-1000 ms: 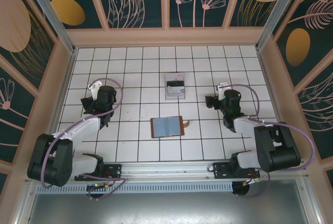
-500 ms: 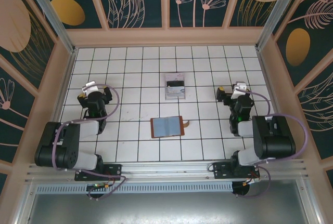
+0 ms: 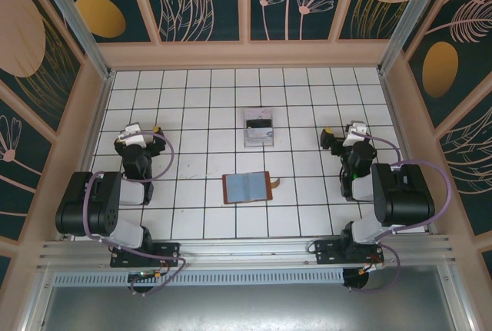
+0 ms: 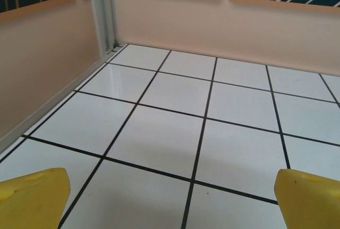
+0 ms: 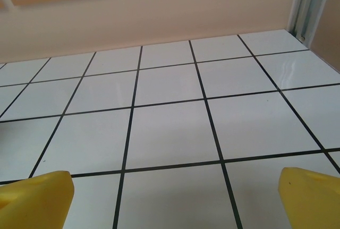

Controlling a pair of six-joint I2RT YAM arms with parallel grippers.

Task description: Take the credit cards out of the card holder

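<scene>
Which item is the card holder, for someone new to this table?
On the white tiled table, look at the centre. The card holder lies open flat, just on the robot's side of the pale stand. Unlike the stand, it is brown-edged and grey-blue inside, with a small strap tab at one end.

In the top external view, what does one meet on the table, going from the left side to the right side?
left gripper, open → card holder, lying open → right gripper, open
</scene>
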